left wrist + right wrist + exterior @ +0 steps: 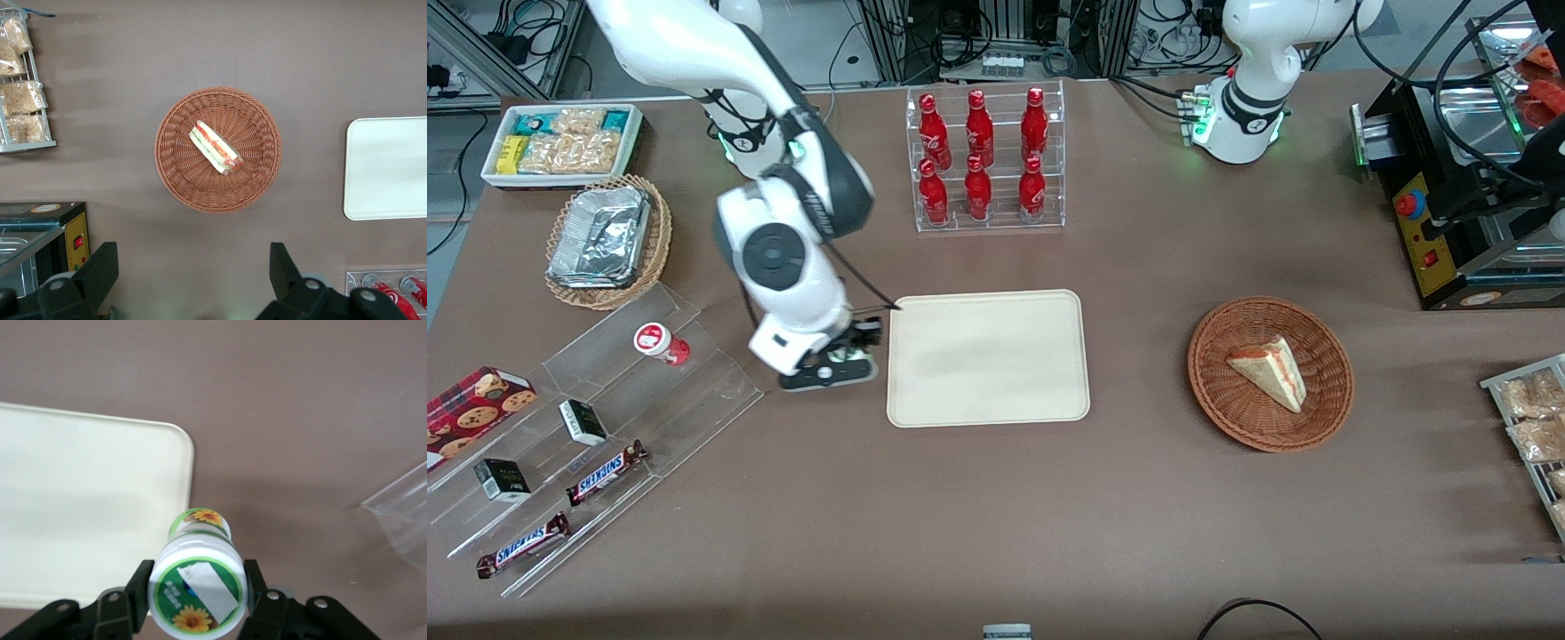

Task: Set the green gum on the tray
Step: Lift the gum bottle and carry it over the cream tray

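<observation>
Key relation: gripper [197, 603] w/ green gum [198, 583] clamped between the fingers [137, 590]; hung over bare counter [978, 516] just beside the tray [987, 356], at the tray edge toward the working arm's end; gum not yet above the tray.
Direction to go: judged a short sideways carry toward frame centre in front view, then lower and release.
Gum axis: long axis ran roughly along the wrist cam's line of sight; lid faced the cam, body pointed down at counter; looked slightly tilted.
Fingers: closed on the bottle's sides just under the lid, one each side; pad contact partly hidden by the lid.
Gum look: small cylinder; white round lid w/ green ring, sunflower print, white patch; green-yellow body w/ flower print. Hard, smooth, light – judged easy to slip or roll if dropped on its side.
Front view: gripper [845, 356] mid-left of frame, touching-close to tray's edge; gum itself hidden under the wrist there.
Tray: cream, rounded corners, low rim; nothing on it.
Distractor: red gum bottle [660, 343] on clear acrylic stand [649, 400], left of frame, apart from gripper.
</observation>
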You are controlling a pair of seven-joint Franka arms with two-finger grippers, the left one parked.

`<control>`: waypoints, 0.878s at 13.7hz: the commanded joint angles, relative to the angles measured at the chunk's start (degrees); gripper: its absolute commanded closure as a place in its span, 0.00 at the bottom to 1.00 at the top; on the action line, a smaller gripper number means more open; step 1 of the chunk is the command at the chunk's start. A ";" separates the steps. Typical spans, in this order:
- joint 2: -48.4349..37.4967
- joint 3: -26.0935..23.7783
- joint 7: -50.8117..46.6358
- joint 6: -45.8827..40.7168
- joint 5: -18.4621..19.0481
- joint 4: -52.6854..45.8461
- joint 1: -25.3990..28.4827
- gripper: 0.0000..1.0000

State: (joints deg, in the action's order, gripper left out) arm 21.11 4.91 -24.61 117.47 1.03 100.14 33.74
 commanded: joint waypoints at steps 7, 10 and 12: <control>14.29 0.62 -19.58 5.14 -6.92 -12.67 8.00 1.00; 16.76 0.62 -22.31 6.97 -6.92 -14.09 10.38 1.00; 17.90 0.62 -23.46 9.26 -6.83 -14.09 11.52 1.00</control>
State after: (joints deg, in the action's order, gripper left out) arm 36.46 4.95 -46.98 125.37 -4.34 88.69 44.26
